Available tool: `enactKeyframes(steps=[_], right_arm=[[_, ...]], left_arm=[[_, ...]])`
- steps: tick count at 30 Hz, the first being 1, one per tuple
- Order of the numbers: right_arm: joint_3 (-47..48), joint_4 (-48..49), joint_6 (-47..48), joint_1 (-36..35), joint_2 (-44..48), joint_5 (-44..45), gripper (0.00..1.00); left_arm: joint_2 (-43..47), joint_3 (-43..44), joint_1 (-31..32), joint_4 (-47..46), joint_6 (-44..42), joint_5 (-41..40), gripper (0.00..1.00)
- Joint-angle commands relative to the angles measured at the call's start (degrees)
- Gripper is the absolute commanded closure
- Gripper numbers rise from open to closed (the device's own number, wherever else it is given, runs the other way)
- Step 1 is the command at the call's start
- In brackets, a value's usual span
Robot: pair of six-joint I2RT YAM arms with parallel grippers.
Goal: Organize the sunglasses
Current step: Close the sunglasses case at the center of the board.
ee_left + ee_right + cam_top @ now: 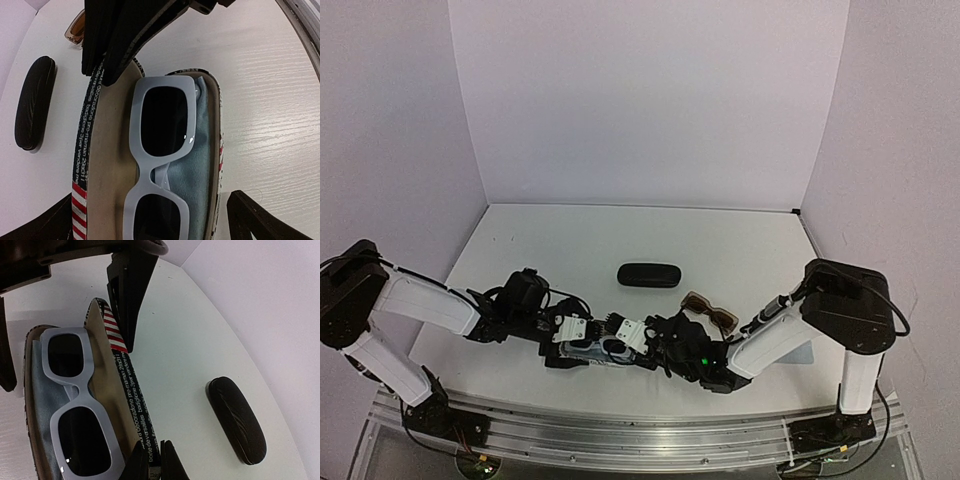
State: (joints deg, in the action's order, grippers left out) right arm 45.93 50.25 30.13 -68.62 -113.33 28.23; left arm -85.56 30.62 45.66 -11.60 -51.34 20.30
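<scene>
The white-framed sunglasses [160, 150] lie lenses up inside the open striped case [105, 165], on a light-blue cloth [197, 165]. My left gripper [150, 200] is open, with one finger on each side of the case and nothing between them gripped. The right gripper [156, 452] is shut on the edge of the case's raised lid [135, 405]. In the top view both grippers meet over the case [592, 351] near the front edge. The brown sunglasses [708, 311] lie on the table right of them, apart from both grippers.
A shut black case [648, 274] lies on the white table [620, 235] behind the grippers; it also shows in the right wrist view [237, 420]. A light-blue cloth [802, 354] peeks out under the right arm. A metal rail [620, 430] runs along the near edge.
</scene>
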Motion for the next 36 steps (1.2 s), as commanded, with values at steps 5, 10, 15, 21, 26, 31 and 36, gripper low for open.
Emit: enactKeyframes(steps=[5,10,15,21,26,31,36], right_arm=[[-0.74,3.33,1.33,-1.25,-1.39,1.98,1.00],[-1.28,3.27,1.17,-1.25,-0.43,1.64,1.00],[-1.84,2.69,-0.15,-1.41,1.28,-0.05,0.96],[-1.41,-1.49,-2.77,-1.51,3.92,-3.39,0.81],[0.13,-7.51,-7.76,-1.51,7.53,-7.87,0.69],[0.59,-12.70,-12.36,-1.82,11.24,-13.29,0.54],[-0.96,-15.70,-14.58,-3.42,14.50,-14.77,0.44]], left_arm=[[1.11,-8.07,4.91,-8.65,-6.82,-5.49,0.01],[1.64,-10.46,4.97,-13.12,-9.16,-6.52,0.06],[1.77,-11.43,4.97,-14.03,-9.64,-6.84,0.14],[2.25,-11.46,4.97,-13.49,-9.90,-6.52,0.14],[2.58,-11.39,4.97,-12.05,-9.81,-6.63,0.16],[2.67,-11.55,4.96,-11.51,-10.56,-6.60,0.22],[3.13,-12.56,4.96,-11.74,-11.77,-6.62,0.30]])
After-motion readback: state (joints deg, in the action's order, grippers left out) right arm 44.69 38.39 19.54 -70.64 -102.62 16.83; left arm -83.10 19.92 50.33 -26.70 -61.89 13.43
